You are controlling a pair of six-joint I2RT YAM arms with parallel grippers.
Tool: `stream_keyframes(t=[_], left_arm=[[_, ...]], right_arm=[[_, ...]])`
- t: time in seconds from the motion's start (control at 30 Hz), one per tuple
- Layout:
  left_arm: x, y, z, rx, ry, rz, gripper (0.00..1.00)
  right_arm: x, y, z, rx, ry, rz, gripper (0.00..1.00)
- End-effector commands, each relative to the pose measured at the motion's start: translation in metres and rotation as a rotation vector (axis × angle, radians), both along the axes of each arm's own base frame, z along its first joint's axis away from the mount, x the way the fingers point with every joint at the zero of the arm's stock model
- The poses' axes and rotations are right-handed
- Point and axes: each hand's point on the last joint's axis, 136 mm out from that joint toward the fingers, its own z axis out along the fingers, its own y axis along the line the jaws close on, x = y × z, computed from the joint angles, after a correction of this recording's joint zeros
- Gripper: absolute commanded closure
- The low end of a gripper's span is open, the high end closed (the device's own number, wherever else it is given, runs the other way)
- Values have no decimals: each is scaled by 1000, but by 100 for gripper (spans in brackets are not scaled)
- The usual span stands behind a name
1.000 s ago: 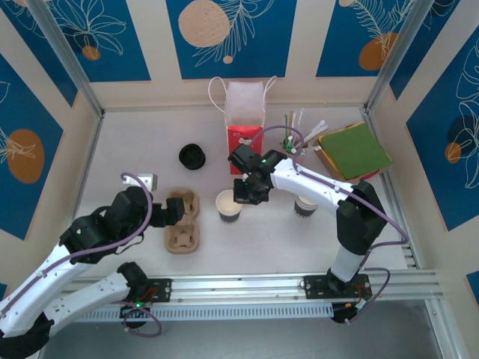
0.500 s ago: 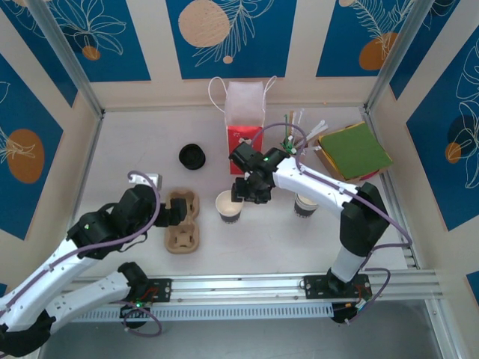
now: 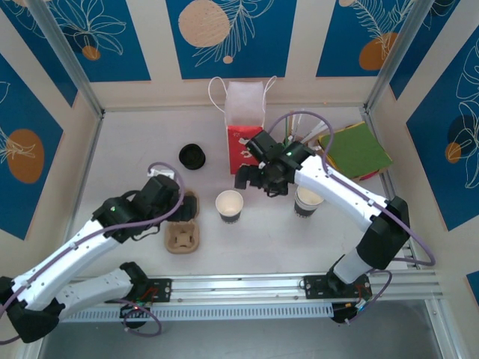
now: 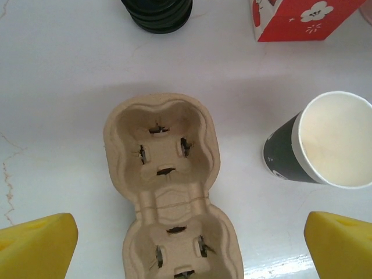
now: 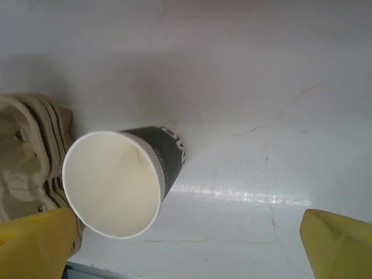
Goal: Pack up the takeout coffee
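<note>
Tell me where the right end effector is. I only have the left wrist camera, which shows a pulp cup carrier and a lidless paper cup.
Observer: In the top view, the right end effector hangs open just behind the lidless paper cup, not touching it.
Operator: Any other cup out there?
Observer: Yes, a second paper cup stands to the right of that one, partly under the right forearm.
Operator: And the red box at my top edge?
Observer: It is the base of a paper bag with a white upper half and handles, standing upright at the back of the table.
</note>
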Motion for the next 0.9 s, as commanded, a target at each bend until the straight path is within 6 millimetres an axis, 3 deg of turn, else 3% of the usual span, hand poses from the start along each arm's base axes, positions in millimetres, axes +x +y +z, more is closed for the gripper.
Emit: stream_keyframes(t=[0.0,0.3,0.67,0.87], left_arm=[[19,-11,14,-77,-4,33,0],[84,-24,-6,-120,146,124,1],[181,-30,-39,-121,235,198,21],[219,-34,-66,-99,291,203,33]], right_arm=[[7,-6,29,70,-55,14,1],[17,-15,58,122,-208,159,1],[17,-34,72,155,-283,160,1],[15,-38,72,175,-301,128,1]])
